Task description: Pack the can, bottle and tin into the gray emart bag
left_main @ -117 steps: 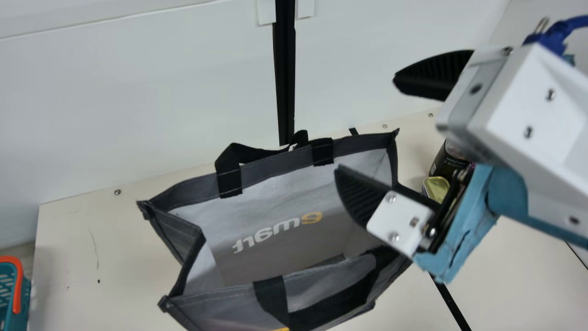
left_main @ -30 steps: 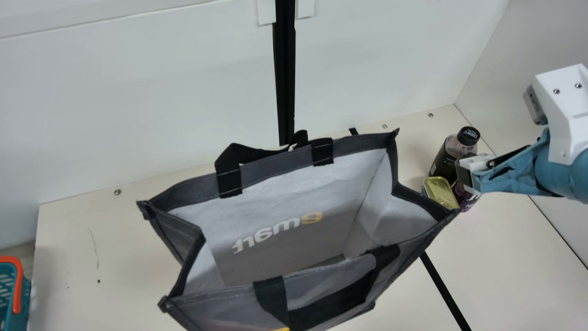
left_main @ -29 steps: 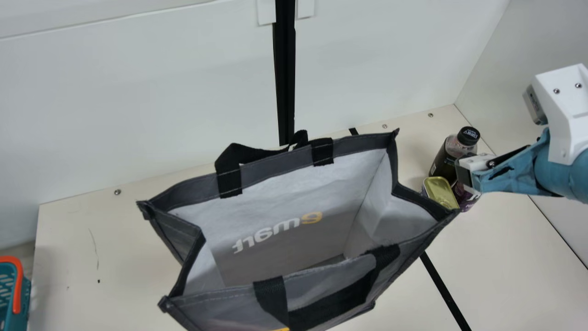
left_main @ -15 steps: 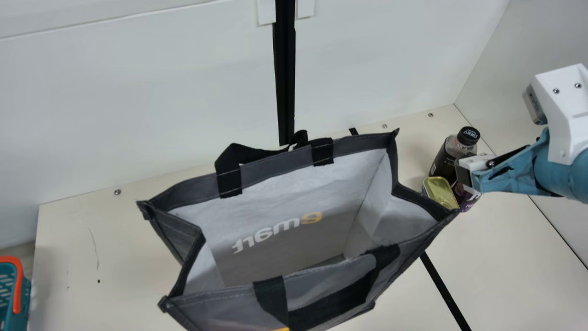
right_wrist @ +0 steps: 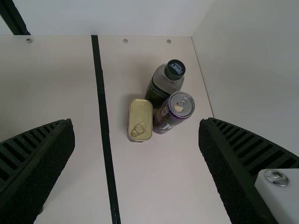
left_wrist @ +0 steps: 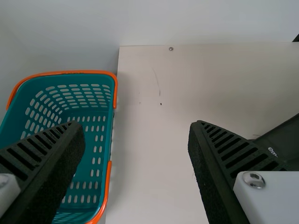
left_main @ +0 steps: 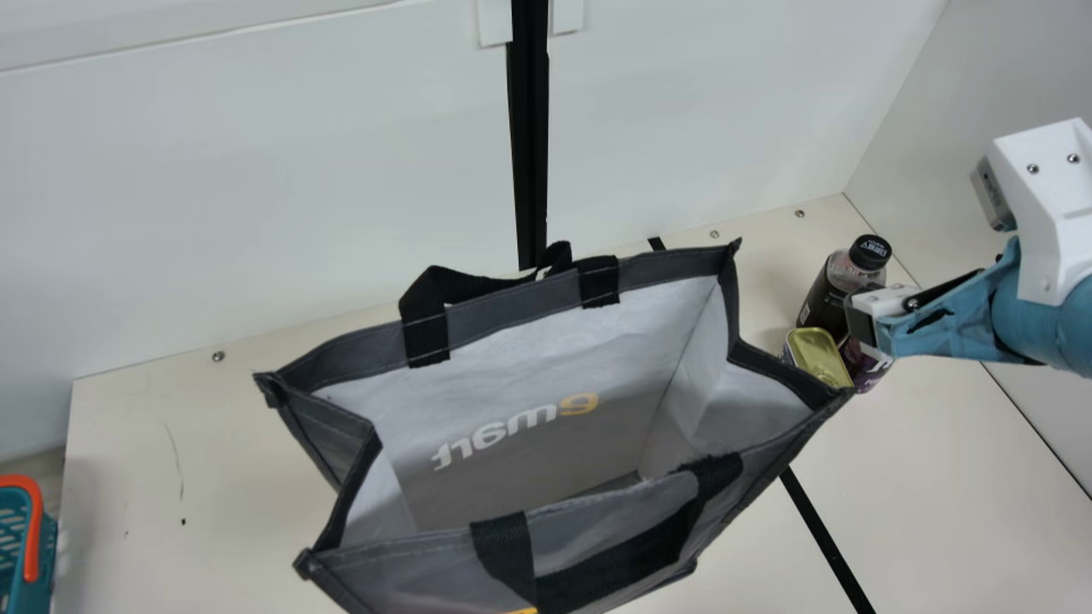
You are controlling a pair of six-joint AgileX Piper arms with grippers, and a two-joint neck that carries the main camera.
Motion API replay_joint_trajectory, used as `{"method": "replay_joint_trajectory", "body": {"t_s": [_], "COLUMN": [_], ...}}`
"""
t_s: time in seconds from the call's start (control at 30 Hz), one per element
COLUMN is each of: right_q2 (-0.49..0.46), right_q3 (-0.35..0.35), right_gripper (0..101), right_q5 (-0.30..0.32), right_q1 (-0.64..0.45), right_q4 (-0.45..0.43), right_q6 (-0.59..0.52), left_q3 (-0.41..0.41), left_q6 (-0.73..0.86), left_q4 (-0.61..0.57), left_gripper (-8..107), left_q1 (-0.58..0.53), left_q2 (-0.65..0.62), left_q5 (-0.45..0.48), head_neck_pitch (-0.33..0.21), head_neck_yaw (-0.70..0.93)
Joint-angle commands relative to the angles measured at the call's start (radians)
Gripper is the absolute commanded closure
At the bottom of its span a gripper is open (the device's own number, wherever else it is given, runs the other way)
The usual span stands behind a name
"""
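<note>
1. from where i stand, the main view has the gray emart bag [left_main: 529, 362] in the middle of the cream table [left_main: 921, 495], upright, its mouth wide open and its black handles [left_main: 425, 320] at the two long sides.
2. near the bag's corner on the right arm's side sits the task's little group: the bottle [left_main: 826, 294] upright with its black cap on, the tin [left_main: 817, 354] with its gold lid up, and the can [left_main: 870, 367], partly covered by the right gripper [left_main: 879, 314]. all three are outside the bag. from this side alone i cannot tell how wide that gripper's fingers stand.
3. over at the left edge of the same view is part of a teal basket [left_main: 13, 563] with an orange handle [left_main: 32, 529].
4. in the left wrist view, the left gripper [left_wrist: 136, 127] has its fingers wide apart. the basket lies beside the table, and a dark side of the bag peeks in at the edge.
5. in the right wrist view, the right gripper [right_wrist: 135, 123] also has its fingers spread wide. the can stands upright right by the bottle, pull tab on top; the tin, with its ring, is close beside them. whether the tin touches the can, i cannot tell.
</note>
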Motion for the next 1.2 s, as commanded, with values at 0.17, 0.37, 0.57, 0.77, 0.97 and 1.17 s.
{"method": "replay_joint_trajectory", "body": {"t_s": [0.17, 0.37, 0.57, 0.77, 0.97, 1.17], "right_q2": [0.000, 0.000, 0.000, 0.000, 0.000, 0.000], "right_q3": [0.000, 0.000, 0.000, 0.000, 0.000, 0.000], "right_gripper": [10, 10, 10, 10, 10, 10], "right_q5": [0.000, 0.000, 0.000, 0.000, 0.000, 0.000], "right_q1": [0.000, 0.000, 0.000, 0.000, 0.000, 0.000], "right_q4": [0.000, 0.000, 0.000, 0.000, 0.000, 0.000], "right_q6": [0.000, 0.000, 0.000, 0.000, 0.000, 0.000], "left_q3": [0.000, -0.002, -0.020, -0.051, -0.084, -0.120], "left_q6": [0.000, -0.004, -0.005, 0.009, 0.048, 0.107], "left_q4": [0.000, 0.005, 0.011, 0.010, -0.011, -0.050], "left_gripper": [9, 9, 9, 9, 9, 9], "left_q1": [0.000, -0.007, -0.032, -0.047, -0.034, 0.003], "left_q2": [0.000, 0.003, 0.031, 0.070, 0.106, 0.142], "left_q5": [0.000, -0.002, -0.017, -0.033, -0.047, -0.060], "head_neck_pitch": [-0.023, -0.023, -0.023, -0.023, -0.023, -0.023], "head_neck_yaw": [-0.001, -0.001, -0.001, -0.001, -0.001, -0.001]}}
